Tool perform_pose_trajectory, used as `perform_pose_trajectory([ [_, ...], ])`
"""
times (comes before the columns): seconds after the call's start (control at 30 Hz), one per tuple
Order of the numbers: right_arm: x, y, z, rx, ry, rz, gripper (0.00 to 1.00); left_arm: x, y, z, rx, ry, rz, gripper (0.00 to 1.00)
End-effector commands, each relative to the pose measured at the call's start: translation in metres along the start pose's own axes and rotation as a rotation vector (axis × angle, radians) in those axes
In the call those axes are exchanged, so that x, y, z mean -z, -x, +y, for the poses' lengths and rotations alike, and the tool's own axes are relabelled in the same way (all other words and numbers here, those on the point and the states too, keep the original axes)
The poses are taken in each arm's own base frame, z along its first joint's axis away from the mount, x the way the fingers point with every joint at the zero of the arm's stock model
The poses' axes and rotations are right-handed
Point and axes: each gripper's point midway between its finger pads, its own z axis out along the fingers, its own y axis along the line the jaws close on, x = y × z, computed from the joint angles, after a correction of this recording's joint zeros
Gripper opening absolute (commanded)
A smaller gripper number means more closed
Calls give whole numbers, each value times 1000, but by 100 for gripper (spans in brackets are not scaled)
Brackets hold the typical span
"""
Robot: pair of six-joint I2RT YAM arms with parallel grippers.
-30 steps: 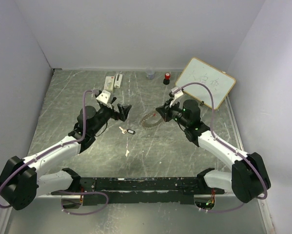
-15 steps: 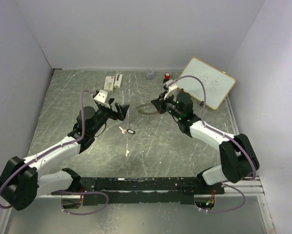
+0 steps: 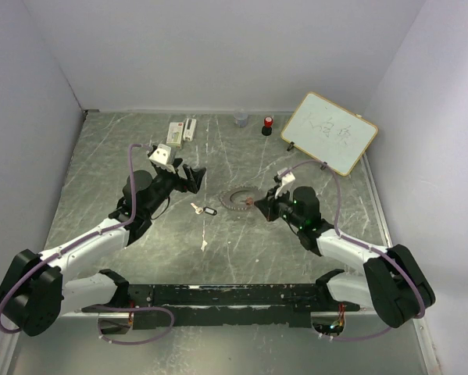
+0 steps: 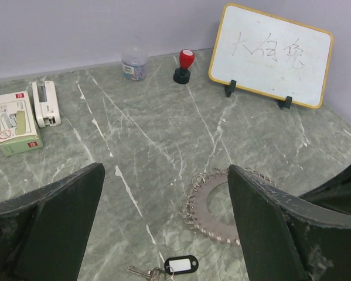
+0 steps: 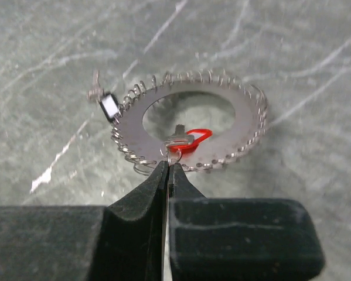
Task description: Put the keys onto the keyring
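Note:
The keyring (image 3: 235,199) is a flat toothed grey ring lined with wire loops, near the table's middle. In the right wrist view, the red-headed key (image 5: 191,139) lies across the keyring (image 5: 234,126). My right gripper (image 5: 168,166) is shut on that key's small wire loop at the ring's near edge. The black-tagged key (image 3: 205,209) lies on the table left of the ring and shows low in the left wrist view (image 4: 180,266). My left gripper (image 4: 163,170) hangs open above the table, with the key and keyring (image 4: 213,205) in front of it.
A whiteboard (image 3: 329,133) stands at the back right. A red-topped stamp (image 4: 184,65) and a clip jar (image 4: 134,63) sit along the back edge. A stapler (image 4: 46,104) and a box (image 4: 14,124) lie at the back left. A small white patch in the table's marbling is nearer the arms.
My right arm swung toward the back of the table, then came forward and lower, and the keyring moved with it. The left gripper has barely shifted and stays open.

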Motion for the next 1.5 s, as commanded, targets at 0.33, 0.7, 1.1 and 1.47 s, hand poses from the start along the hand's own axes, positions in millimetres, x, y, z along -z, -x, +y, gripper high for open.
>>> perform_pose_trajectory([
  [0.33,7,-4,-2,-50,-38,-17,0,-9,21,-10,49,-42,-39,96],
  [0.7,9,7,-10,-68,-97,5,0,11,43,-6,36,-8,-57,97],
  [1.1,32,-28,-19,-121,-181,88,0,-2,20,-7,37,-30,-18,97],
  [1.47,58,-20,-22,-146,-243,6,98,-5,17,-4,27,-19,-13,96],
])
